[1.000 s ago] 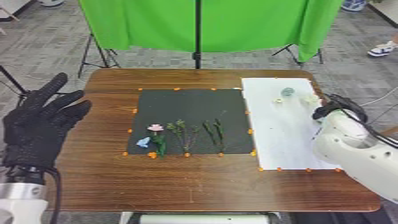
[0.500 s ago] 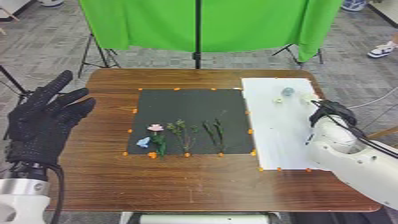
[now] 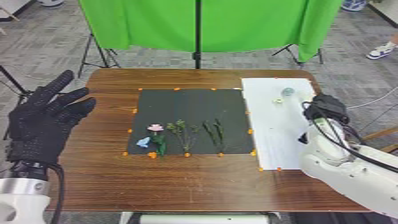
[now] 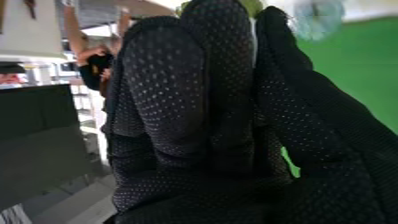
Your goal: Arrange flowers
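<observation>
Black glove on the right hand (image 3: 327, 107), over the side of the white sheet (image 3: 271, 135) farthest from the left hand (image 3: 46, 122). In the head view, mostly its back, with an arm from the near side. In the wrist view, its inside: nearly closed, with fingers bent and close together, and thumb close beside with a thin gap. Right by the fingertips in that same view, a bit of yellow-green flower (image 4: 252, 6). In the grip or just behind: cannot tell.

From the head view, to the left of the right hand and a bit farther away, a blue-green thing (image 3: 287, 92). Up close in the wrist view, see-through, just past the thumb tip. Near it on the white sheet, also left of the right hand, a small pale flower (image 3: 278, 101).

Between both hands in the head view, a dark mat (image 3: 191, 110). Along its near side, from the left hand across to the right: blue flower (image 3: 143, 142), pink flower (image 3: 156, 127) on a green stem, leafy twigs (image 3: 180, 131), then long green leaves (image 3: 214, 132).

Left hand wide open and empty, beside the mat, over the table (image 3: 178, 185), with fingers spread. Far past both hands, green cloth (image 3: 151, 25). In the wrist view, the same green beyond the right thumb.
</observation>
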{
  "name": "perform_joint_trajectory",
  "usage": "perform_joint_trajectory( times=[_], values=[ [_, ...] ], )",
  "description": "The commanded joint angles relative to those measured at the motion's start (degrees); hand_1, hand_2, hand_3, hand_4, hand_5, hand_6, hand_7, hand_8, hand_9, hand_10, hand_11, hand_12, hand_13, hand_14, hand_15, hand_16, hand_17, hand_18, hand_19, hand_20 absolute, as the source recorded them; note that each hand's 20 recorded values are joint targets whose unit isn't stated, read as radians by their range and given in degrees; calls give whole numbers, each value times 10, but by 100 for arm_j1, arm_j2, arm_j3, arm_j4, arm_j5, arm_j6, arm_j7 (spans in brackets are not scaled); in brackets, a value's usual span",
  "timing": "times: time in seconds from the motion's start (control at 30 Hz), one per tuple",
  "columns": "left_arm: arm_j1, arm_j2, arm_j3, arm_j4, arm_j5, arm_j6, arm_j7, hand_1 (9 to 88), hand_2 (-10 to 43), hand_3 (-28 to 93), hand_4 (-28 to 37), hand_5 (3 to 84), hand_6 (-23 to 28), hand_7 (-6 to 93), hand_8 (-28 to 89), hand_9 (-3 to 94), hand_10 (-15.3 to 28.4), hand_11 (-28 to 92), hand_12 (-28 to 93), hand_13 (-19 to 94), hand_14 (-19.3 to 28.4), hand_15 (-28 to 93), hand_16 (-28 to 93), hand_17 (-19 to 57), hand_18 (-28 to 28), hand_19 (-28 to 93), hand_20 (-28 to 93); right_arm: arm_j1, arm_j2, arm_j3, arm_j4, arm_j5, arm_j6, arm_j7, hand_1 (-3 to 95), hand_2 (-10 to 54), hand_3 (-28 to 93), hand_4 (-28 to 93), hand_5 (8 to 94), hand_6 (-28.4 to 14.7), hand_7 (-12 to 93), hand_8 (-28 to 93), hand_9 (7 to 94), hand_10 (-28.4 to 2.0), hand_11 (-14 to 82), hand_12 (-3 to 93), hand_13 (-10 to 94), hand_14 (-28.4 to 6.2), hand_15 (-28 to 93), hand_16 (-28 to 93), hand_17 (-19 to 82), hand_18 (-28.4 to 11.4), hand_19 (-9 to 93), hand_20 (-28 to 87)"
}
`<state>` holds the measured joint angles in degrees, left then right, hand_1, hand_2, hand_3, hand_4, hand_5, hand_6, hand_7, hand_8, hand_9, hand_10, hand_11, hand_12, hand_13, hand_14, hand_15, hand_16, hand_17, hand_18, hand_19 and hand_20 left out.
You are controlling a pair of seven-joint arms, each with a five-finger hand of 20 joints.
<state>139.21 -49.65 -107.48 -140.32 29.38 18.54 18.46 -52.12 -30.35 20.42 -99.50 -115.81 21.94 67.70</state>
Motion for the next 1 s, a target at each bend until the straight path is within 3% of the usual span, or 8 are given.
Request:
perform_joint_trajectory(
  times=[0.03, 0.33, 0.43, 0.57, 0.7, 0.87, 1.0],
  values=[
    [13, 2, -44, -35, 130, -139, -127, 209, 90, 769, -274, 325, 75, 170, -110, 331, 217, 306, 120, 261, 284, 603, -123, -60, 263, 583, 323, 542, -178, -354, -534, -410, 309, -287, 577, -95, 687, -283, 853, 3, 210, 50, 937, -67, 243, 263, 872, -35, 577, 204, 383, -189, 931, -21],
    [-101, 81, -26, -13, 154, -191, -188, 209, 91, 768, -272, 325, 75, 170, -110, 330, 218, 304, 120, 261, 284, 602, -122, -60, 262, 582, 324, 1726, -1567, -1427, -329, -167, 394, -744, 577, -95, 689, -283, 854, 3, 210, 51, 937, -69, 247, 259, 870, -35, 579, 204, 382, -189, 931, -18],
    [-201, 104, -21, 16, 173, -231, -286, 209, 91, 768, -272, 325, 75, 170, -109, 330, 219, 302, 120, 261, 284, 601, -122, -60, 262, 582, 324, 1920, -2049, -1571, -101, -75, 359, -866, 577, -95, 688, -283, 854, 5, 211, 51, 937, -68, 247, 259, 870, -34, 579, 204, 381, -187, 931, -18],
    [-312, 210, 24, 60, 141, -245, -271, 209, 92, 766, -272, 325, 76, 169, -109, 330, 221, 300, 120, 260, 284, 599, -122, -60, 262, 582, 324, 2147, -2595, -1781, 224, 144, 329, -1065, 576, -95, 686, -283, 852, 6, 213, 50, 937, -64, 249, 256, 870, -32, 580, 203, 379, -185, 930, -17],
    [-368, 337, 59, 113, 91, -321, -128, 209, 92, 767, -271, 326, 77, 169, -108, 329, 222, 296, 121, 260, 284, 594, -121, -60, 263, 582, 324, 2466, -3063, -2143, 491, 356, 407, -1134, 573, -95, 685, -283, 850, 8, 218, 48, 937, -61, 252, 252, 870, -30, 580, 203, 378, -183, 928, -15],
    [-564, 381, 134, 173, 84, -409, -73, 210, 92, 767, -271, 327, 79, 168, -108, 331, 225, 291, 122, 260, 284, 586, -118, -61, 263, 580, 324, 2647, -3512, -2396, 722, 674, 358, -1365, 572, -95, 683, -283, 847, 11, 225, 43, 937, -58, 249, 252, 870, -27, 580, 202, 375, -181, 926, -12],
    [-676, 440, 170, 165, 109, -473, -35, 211, 92, 767, -271, 329, 81, 167, -107, 330, 227, 289, 124, 258, 284, 577, -115, -63, 263, 576, 324, 2686, -3665, -2536, 772, 777, 227, -1598, 574, -95, 671, -283, 840, 15, 235, 36, 937, -58, 243, 256, 860, -22, 580, 204, 362, -171, 915, -9]
  ],
)
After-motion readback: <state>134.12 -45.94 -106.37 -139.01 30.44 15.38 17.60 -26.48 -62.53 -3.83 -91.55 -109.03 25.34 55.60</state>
